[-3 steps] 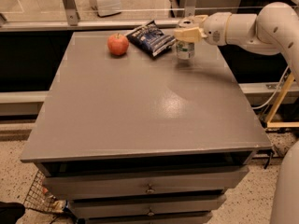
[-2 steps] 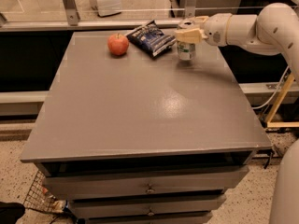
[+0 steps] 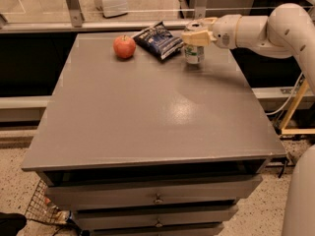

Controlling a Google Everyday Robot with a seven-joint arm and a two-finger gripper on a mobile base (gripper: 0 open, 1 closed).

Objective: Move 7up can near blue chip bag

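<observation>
- Far left, at about 8 o'clock from the table's middle, a wire basket (image 3: pixel 42 208) stands on the speckled floor, partly under the table edge.
- The grey table (image 3: pixel 147 122) fills most of my view. It has drawers (image 3: pixel 157 198) in its front, each with a small knob.
- A red apple (image 3: pixel 124 46) sits at about 11 o'clock on the table top, upright, its stem end up.
- Just beside the apple, at its 3 o'clock, lies the blue chip bag (image 3: pixel 158 40). It is flat and crinkled, near the far edge, and its long side runs from 10 o'clock to 4 o'clock. Apple and bag are near each other, but I see a small gap between them.
- The 7up can (image 3: pixel 194 55) is upright at the bag's 4 o'clock, just beside the bag's right end — I cannot tell whether the two touch. Its base is at the table surface; I cannot say for sure that it rests there.
- The gripper (image 3: pixel 192 37) is at about 1 o'clock over the table, on the upper part of the can. Its cream fingers (image 3: pixel 199 38) are open around the can, and the can's lid shows above them.
- The white arm (image 3: pixel 275 26) reaches in from 3 o'clock — nearly level, passing over the table's right far corner.
- Far right, beyond the table, a pale wooden frame (image 3: pixel 295 107) leans.
</observation>
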